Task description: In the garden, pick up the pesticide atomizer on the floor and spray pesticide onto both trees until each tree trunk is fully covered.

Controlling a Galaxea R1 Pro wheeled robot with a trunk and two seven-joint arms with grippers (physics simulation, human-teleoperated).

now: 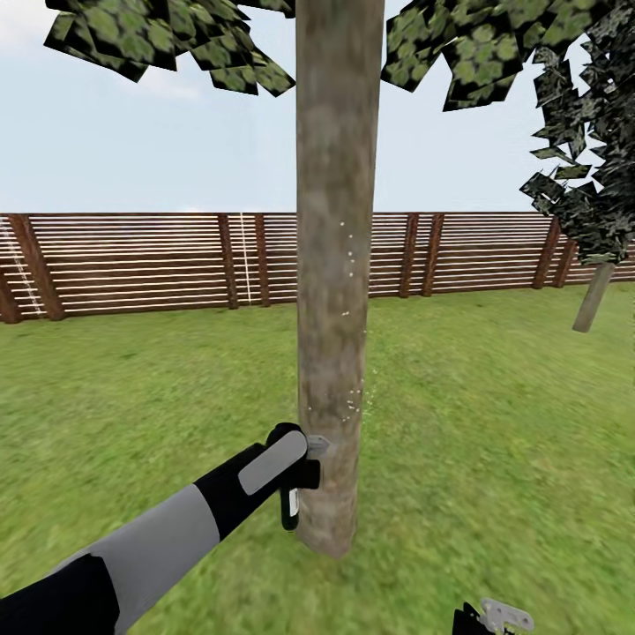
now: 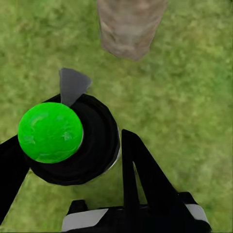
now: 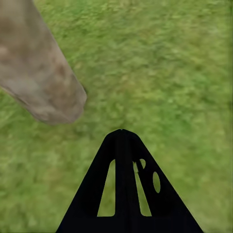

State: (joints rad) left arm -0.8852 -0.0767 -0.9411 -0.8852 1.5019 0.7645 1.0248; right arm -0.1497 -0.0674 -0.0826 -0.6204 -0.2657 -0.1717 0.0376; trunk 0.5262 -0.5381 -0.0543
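Clamped on the pesticide atomizer (image 2: 73,141), the left gripper (image 2: 73,160) holds the black bottle with its bright green cap (image 2: 50,132) between two dark fingers (image 2: 145,179), a grey nozzle (image 2: 73,85) pointing toward the base of a tree trunk (image 2: 128,26) rising from the grass (image 2: 194,97). From the head camera, the left arm (image 1: 159,538) reaches forward and the left gripper (image 1: 295,481) sits low against the near tree trunk (image 1: 333,265), the atomizer (image 1: 291,507) just beside the bark, though whether nozzle and bark touch is hard to tell. Small pale specks (image 1: 357,401) dot the trunk's right edge above the gripper. Dark flat-leaved canopy (image 1: 176,40) spreads overhead. A second tree trunk (image 1: 593,298) stands well apart on the lawn (image 1: 485,441) to the right, near the brown slatted wooden fence (image 1: 132,265) that closes off the garden. The right gripper (image 1: 489,620) shows only partly at the picture's lower edge; in the right wrist view its fingers (image 3: 124,189) appear drawn together into one dark wedge above grass (image 3: 170,73), with the trunk's foot (image 3: 41,77) nearby.
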